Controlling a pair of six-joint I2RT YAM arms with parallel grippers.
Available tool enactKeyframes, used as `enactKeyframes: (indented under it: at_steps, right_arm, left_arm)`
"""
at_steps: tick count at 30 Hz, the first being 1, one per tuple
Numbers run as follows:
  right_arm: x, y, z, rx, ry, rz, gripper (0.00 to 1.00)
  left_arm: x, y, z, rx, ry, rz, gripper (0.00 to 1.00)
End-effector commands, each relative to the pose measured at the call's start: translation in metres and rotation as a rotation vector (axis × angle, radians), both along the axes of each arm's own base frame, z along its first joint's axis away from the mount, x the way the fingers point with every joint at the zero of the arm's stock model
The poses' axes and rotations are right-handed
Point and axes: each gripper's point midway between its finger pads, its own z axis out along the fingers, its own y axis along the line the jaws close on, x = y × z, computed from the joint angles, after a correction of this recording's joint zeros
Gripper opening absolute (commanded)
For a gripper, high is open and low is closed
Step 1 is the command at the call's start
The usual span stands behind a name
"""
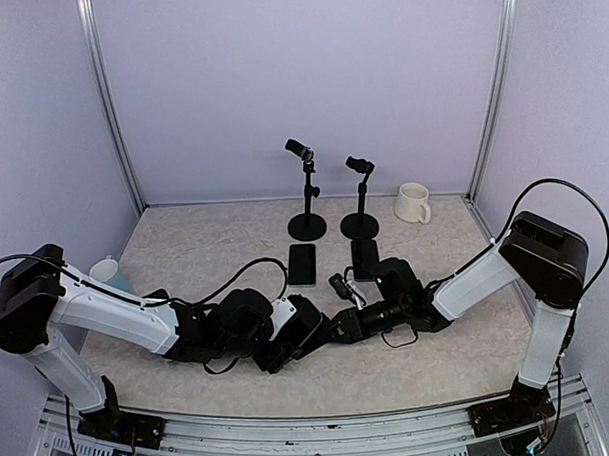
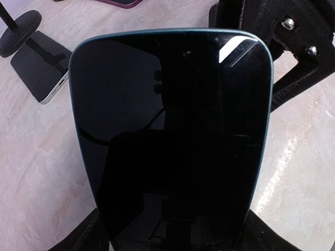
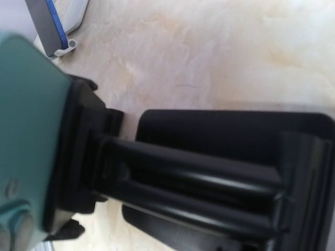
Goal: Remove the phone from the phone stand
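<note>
Near table [image 1: 185,252] centre, one teal phone [image 2: 172,130] pinched in left hand [image 1: 306,328], one phone stand [image 3: 209,136], right hand [image 1: 344,312] state unclear

**Soft, even light; right wrist view blurred**

From above, the light is diffuse and even. The table [image 1: 185,252] carries only faint shadows and everything is sharp. In the left wrist view the phone [image 2: 172,141] has a glossy black screen with a white glare streak at its upper right corner. In the right wrist view the phone stand [image 3: 199,178] beside the phone is out of focus, with soft highlights.
</note>
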Motion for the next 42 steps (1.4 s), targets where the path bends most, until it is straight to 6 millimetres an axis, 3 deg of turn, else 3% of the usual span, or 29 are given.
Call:
enactKeyframes:
  at_steps: [1,15,19,23,27,33,42]
  right_arm:
    - [0.003,-0.008,-0.008,-0.028,0.006,-0.019,0.40]
    - [0.002,-0.007,-0.005,-0.018,0.001,-0.008,0.41]
    - [0.002,-0.006,0.003,-0.002,-0.014,-0.003,0.42]
    - [0.002,-0.005,0.014,0.020,-0.032,0.002,0.44]
    - [0.000,-0.002,0.024,0.049,-0.051,0.021,0.46]
    - [-0.003,-0.002,0.028,0.060,-0.060,0.037,0.48]
    - [-0.007,-0.004,0.042,0.092,-0.090,0.055,0.53]
  left_arm:
    - [0.004,-0.012,0.032,-0.092,-0.038,-0.018,0.56]
    - [0.012,-0.015,0.083,-0.258,-0.079,0.004,0.45]
    - [0.034,-0.001,0.102,-0.350,-0.040,0.089,0.44]
    - [0.067,0.026,0.112,-0.434,0.024,0.234,0.42]
    - [0.103,0.057,0.105,-0.447,0.092,0.399,0.39]
    - [0.140,0.086,0.080,-0.380,0.169,0.590,0.36]
    - [0.178,0.108,0.048,-0.265,0.206,0.758,0.28]
